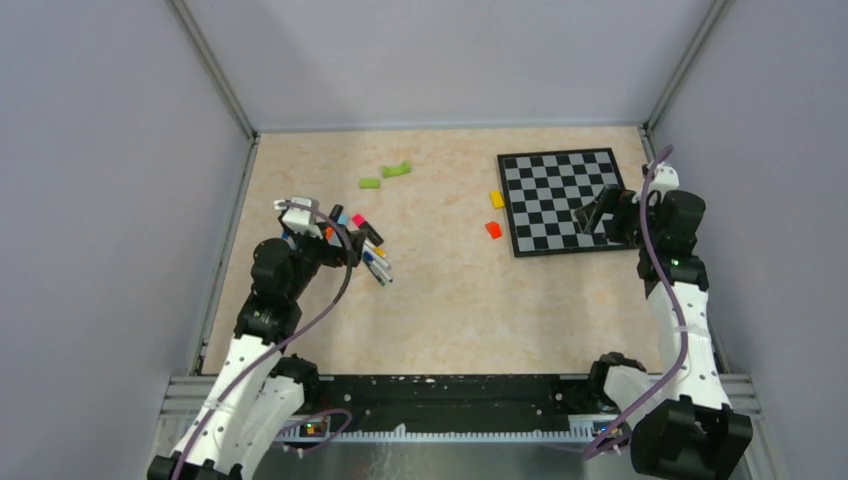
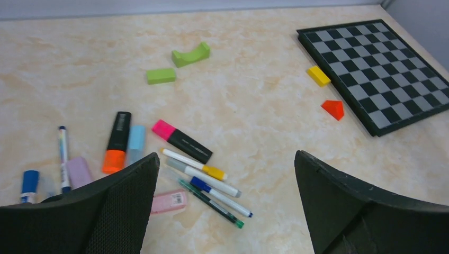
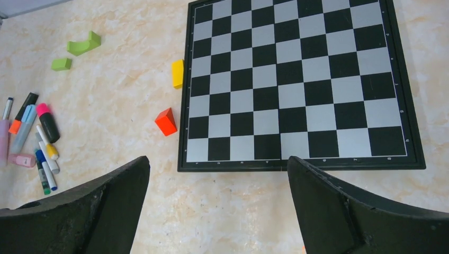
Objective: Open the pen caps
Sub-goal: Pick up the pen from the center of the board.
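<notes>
Orange, pink, yellow and blue pen caps (image 2: 113, 160) all look seated on their barrels. By my reading the task has not begun, and I can make out no cap lying loose. The pens (image 2: 182, 141) lie in a loose cluster on the bench (image 2: 254, 106), in the lower left of the left wrist view. Among them:

- a black highlighter (image 2: 120, 129) carries an orange cap (image 2: 114, 163)
- a second black highlighter (image 2: 190, 146) carries a pink cap (image 2: 163, 129)
- a white pen (image 2: 182, 159) carries a yellow cap (image 2: 214, 172)
- a white marker (image 2: 225, 190) carries a blue cap (image 2: 198, 183)

A thin green pen (image 2: 210, 203) lies just beside the marker. Several pale markers further left are half hidden by a finger, and I cannot tell how their caps sit.

The left end effector (image 2: 226, 157) hangs over the cluster with its jaws spread wide, gripping nothing. The right end effector (image 3: 218, 160) is likewise wide apart and empty. It sits over the lower edge of the chessboard (image 3: 296, 79), at the right of the top view and well apart from the pens.

Every cap is left to pull. Judging by the layout, one arm would need to pin a barrel while the other draws the cap off. The right arm would have to cross the bench first.
</notes>
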Robot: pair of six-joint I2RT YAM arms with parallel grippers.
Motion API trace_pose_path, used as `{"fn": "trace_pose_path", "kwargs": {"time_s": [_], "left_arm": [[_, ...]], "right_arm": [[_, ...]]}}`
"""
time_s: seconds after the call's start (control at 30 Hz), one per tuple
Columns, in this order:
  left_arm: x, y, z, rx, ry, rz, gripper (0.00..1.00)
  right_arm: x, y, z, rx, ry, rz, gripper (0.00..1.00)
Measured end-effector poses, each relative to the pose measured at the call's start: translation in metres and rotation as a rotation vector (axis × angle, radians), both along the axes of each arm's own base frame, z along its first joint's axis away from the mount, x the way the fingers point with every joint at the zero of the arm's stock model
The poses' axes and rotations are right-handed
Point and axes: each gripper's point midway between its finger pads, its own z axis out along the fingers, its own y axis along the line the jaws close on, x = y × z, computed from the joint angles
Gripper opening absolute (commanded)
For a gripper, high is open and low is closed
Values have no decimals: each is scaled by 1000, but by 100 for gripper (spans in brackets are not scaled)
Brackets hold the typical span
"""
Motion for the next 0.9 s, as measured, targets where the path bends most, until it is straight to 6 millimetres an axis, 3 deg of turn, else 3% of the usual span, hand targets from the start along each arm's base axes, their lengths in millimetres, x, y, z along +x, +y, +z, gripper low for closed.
{"fn": "trace_pose_path", "kwargs": {"time_s": [0.2, 0.33, 0.43, 0.67, 0.9], "left_arm": [[3, -24, -18, -102, 171, -85, 99], [-4, -34, -43, -157, 314, -111, 99], [-11, -39, -50, -183, 365, -133, 99], [-19, -52, -61, -241, 456, -191, 99], [-31, -61, -91, -223, 596, -190, 99]], "right_arm": [[0, 2, -3, 2, 10, 14, 99], [-1, 8, -2, -9, -4, 70, 99], [-3, 16, -3, -24, -23, 141, 99], [-24, 42, -34, -69, -29, 379, 99], [-34, 51, -39, -119, -56, 501, 99]]}}
